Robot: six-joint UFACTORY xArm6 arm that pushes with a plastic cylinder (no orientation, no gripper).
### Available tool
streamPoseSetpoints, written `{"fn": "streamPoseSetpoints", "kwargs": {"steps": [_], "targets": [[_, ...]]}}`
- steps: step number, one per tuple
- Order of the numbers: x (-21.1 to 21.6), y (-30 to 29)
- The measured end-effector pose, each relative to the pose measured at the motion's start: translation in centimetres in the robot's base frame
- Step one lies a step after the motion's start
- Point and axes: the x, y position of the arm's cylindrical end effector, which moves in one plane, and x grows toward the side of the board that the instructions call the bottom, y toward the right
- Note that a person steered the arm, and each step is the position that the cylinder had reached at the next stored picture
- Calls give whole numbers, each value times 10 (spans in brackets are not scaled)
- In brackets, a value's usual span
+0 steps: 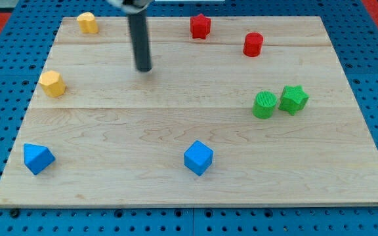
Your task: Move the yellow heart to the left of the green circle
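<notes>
Sitting untouched at half past ten, the small yellow heart block (52, 84) lies well apart from the ribbed green circle block (264, 105); my tip (144, 68), no gripper, holds nothing between them.

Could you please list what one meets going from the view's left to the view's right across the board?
Blue triangular block → yellow block → second yellow block → my tip → blue cube → red star → red cylinder → green circle → green star.

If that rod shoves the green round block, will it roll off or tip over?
The green circle stands on its flat end, so it will probably slide, not roll. It looks squat, so tipping seems unlikely. It touches the green star, which may get nudged too.
</notes>
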Motion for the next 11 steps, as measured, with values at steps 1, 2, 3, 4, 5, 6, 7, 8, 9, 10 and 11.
{"fn": "streamPoseSetpoints", "kwargs": {"steps": [1,2,3,4,5,6,7,8,9,10,11], "targets": [[1,-138],[-2,-162],[-18,-149],[-49,-158],[-120,-168],[-177,-154],[-181,-100],[-129,0],[-72,62],[-117,58],[-132,27]]}}
